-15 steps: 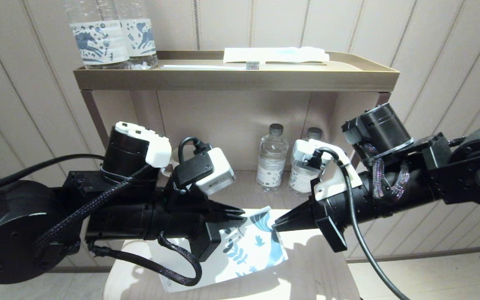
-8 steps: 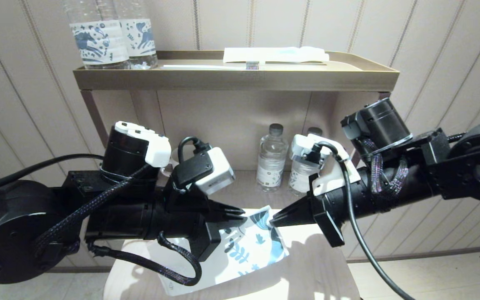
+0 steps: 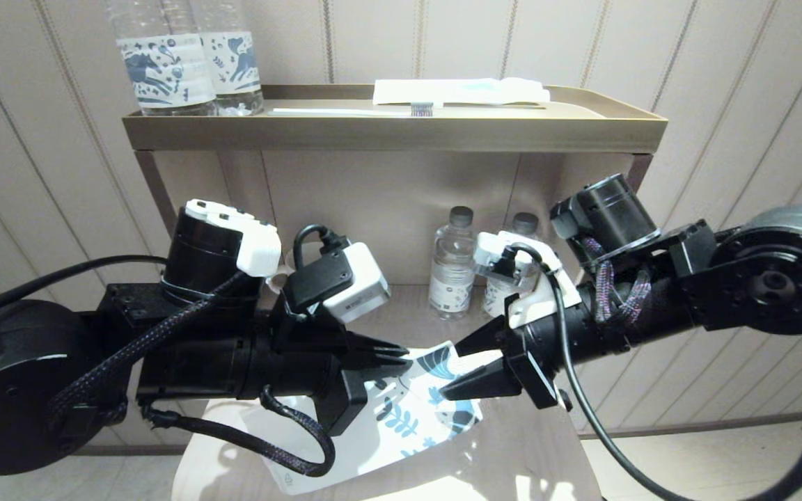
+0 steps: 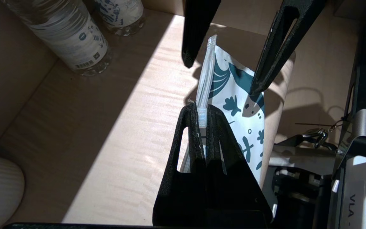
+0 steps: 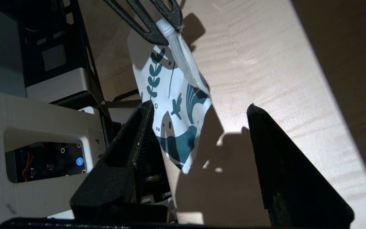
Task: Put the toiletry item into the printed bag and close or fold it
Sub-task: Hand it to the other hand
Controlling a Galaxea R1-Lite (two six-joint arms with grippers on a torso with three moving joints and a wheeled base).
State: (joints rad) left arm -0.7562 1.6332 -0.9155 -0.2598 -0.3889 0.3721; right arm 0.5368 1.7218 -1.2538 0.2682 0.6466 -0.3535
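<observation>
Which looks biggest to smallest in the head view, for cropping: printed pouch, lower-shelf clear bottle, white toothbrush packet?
1. White plastic printed bag, partly hidden.
2. Flat white toothbrush packet, farther off.
3. Clear dark-capped water bottle.
The last two look close; distance makes that unsure.

The printed bag (image 3: pixel 415 417) is white with dark teal-blue leaves, flowers and fish-like shapes, its zip strip (image 4: pixel 206 82) clear white. Both claws, left claw (image 3: pixel 394 356) and right claw (image 3: pixel 460 369), are black. The desk (image 4: pixel 113 121) is pale wood-grain; the far bottles (image 3: pixel 185 66) wear white labels with blue figures
</observation>
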